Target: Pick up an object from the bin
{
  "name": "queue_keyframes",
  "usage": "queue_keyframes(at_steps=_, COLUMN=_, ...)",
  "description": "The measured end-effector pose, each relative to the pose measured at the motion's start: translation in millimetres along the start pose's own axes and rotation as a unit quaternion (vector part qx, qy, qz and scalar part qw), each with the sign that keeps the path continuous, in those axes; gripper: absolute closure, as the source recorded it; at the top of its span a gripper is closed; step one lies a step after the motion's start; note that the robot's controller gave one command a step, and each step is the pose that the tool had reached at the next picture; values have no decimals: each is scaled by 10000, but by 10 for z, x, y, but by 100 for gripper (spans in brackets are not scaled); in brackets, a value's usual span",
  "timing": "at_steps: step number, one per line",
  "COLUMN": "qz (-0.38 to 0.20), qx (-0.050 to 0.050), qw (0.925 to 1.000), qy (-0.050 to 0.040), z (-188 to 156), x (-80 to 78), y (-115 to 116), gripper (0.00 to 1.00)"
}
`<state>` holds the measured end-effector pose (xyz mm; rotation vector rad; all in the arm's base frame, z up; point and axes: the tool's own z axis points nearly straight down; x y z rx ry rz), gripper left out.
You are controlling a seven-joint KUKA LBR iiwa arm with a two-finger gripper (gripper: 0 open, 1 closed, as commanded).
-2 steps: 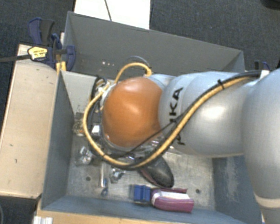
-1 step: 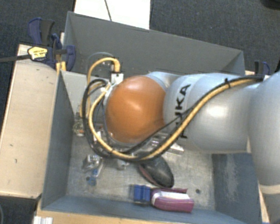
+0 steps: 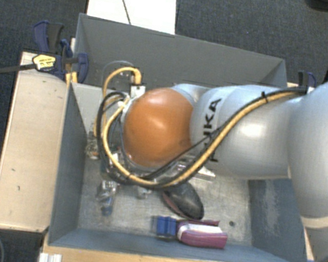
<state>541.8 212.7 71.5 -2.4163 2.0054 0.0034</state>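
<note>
Grey metal parts of the gripper (image 3: 105,193) show just below the lower left edge of the orange wrist cover (image 3: 155,126), low over the left part of the bin floor. Whether the gripper is released, clenched or grasping anything cannot be told, because the cover and the looped yellow and black cables (image 3: 110,129) hide most of it. What lies directly under the gripper cannot be told either.

The silver arm (image 3: 256,136) enters from the right and crosses the middle of the grey metal bin (image 3: 177,52), ending at the orange cover near the left wall.

Things nearest the gripper, in order outward:

1. A dark, glossy oval object (image 3: 186,202) lies on the floor just right of the gripper. Its upper end is tucked under the cables and the wrist. Its kind cannot be determined.
2. A small blue object (image 3: 164,225) lies near the front wall, below the oval object and apart from it.
3. A flat oblong block (image 3: 204,235), white on top with a magenta side, lies along the front wall. Its left end touches the blue object.

The floor to the right of these three things is bare, scuffed metal.
</note>
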Motion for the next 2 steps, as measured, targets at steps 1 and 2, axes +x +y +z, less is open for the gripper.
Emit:
queue_keyframes(at_steps=1, qz=18, qx=1, qw=10000, qy=4, z=-6, x=2, y=-4, gripper=100)
queue_keyframes(at_steps=2, qz=64, qx=44, qw=10000, qy=-3, z=-1174, x=-11, y=-21, gripper=100)
